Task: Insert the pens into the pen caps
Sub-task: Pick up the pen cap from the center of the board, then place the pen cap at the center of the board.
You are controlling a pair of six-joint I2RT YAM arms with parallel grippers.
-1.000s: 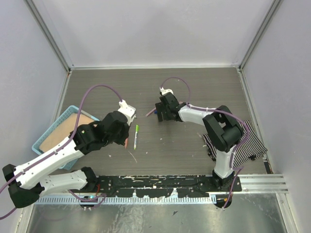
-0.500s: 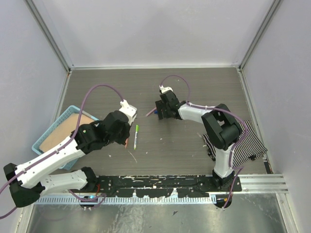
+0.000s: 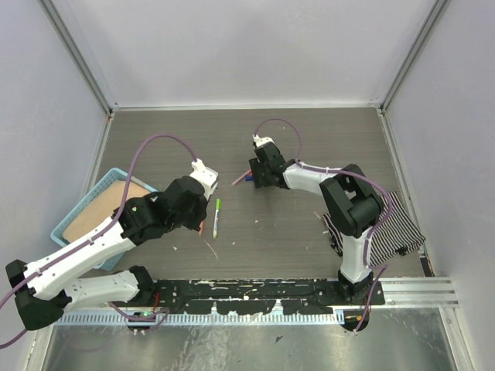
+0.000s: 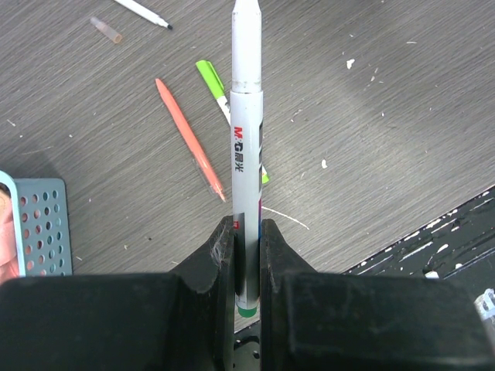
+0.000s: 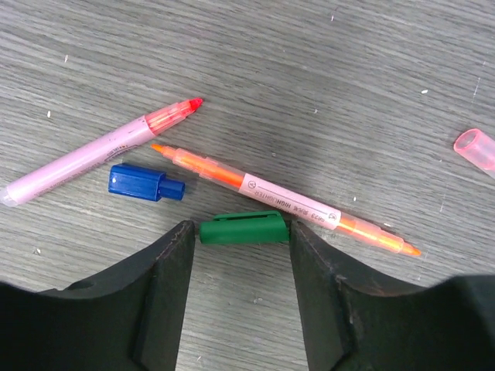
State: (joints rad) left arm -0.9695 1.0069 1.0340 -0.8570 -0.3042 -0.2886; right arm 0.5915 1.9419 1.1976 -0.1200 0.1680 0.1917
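My left gripper is shut on a white-barrelled pen with a green back end, and the pen points away over the table. In the top view this gripper sits beside a green-capped pen. An orange pen and the green-capped pen lie under the held pen. My right gripper is open and low on the table, with its fingers at the two ends of a green cap. A blue cap, a pink highlighter and an orange highlighter lie just beyond it.
A pink cap lies to the right. A thin black-tipped pen and a clear cap lie farther off. A blue basket stands at the left and a striped cloth at the right.
My right gripper has shifted slightly away and to the left over the caps. The left arm has barely moved.
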